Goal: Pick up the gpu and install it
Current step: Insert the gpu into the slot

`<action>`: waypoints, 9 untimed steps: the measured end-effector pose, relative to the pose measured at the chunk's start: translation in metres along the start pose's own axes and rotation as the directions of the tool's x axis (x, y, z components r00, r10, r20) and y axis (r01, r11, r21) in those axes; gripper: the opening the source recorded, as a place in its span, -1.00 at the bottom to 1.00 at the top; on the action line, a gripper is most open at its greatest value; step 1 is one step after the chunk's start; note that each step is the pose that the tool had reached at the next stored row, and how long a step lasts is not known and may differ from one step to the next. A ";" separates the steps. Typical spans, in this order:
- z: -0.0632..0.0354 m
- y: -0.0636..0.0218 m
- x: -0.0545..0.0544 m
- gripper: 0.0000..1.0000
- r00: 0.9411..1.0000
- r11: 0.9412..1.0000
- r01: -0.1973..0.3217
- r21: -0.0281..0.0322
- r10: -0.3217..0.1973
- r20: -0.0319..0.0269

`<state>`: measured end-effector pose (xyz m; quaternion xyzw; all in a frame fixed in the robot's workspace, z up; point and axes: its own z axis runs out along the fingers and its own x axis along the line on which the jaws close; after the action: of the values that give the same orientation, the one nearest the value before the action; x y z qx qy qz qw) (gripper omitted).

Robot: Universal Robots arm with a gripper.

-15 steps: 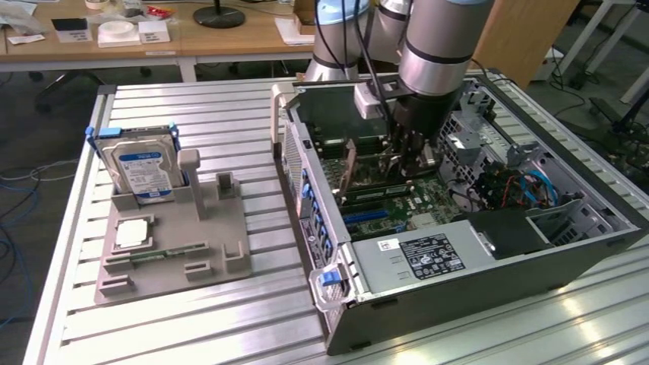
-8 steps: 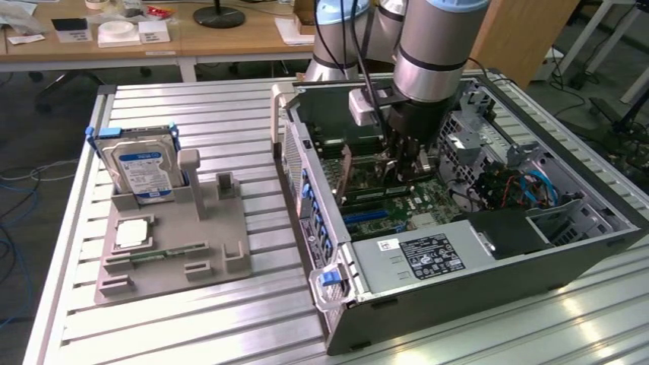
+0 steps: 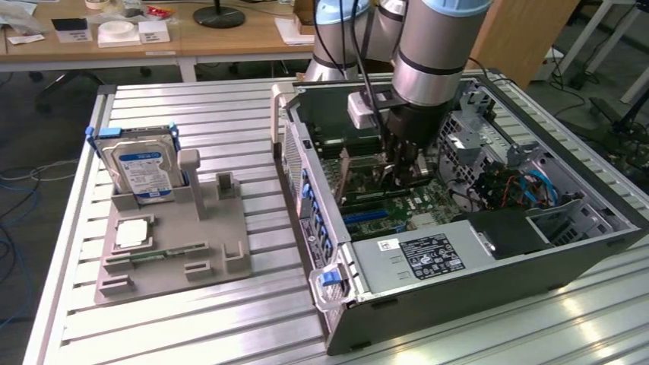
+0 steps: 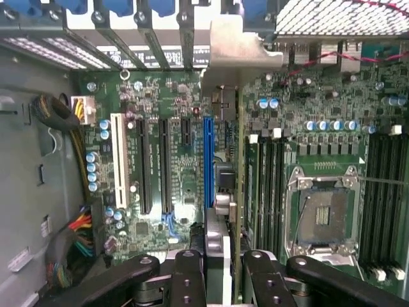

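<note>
My gripper is down inside the open computer case, over the motherboard. In the wrist view the gripper is shut on the gpu. The card shows edge-on between the two black fingers. It stands upright along the long blue slot, and its grey metal bracket reaches the case's rear slot openings. Whether the card's lower edge is seated in a slot cannot be made out.
A silver hard drive stands in the grey fixture on the slatted table at the exterior view's left. The power supply fills the case's near end. Beside the card are the memory slots and the CPU socket.
</note>
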<state>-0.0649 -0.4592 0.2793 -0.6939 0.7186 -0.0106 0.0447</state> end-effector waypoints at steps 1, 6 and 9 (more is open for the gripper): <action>0.0006 0.0001 0.000 -0.44 1.000 1.000 0.000 -0.006 0.000 0.000; 0.0058 0.0003 0.004 -0.44 1.000 1.000 -0.001 -0.009 0.001 0.003; 0.0091 0.0016 0.006 -0.44 1.000 1.000 -0.001 -0.009 0.002 0.005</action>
<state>-0.0660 -0.4648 0.2699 -0.6936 0.7190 -0.0055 0.0431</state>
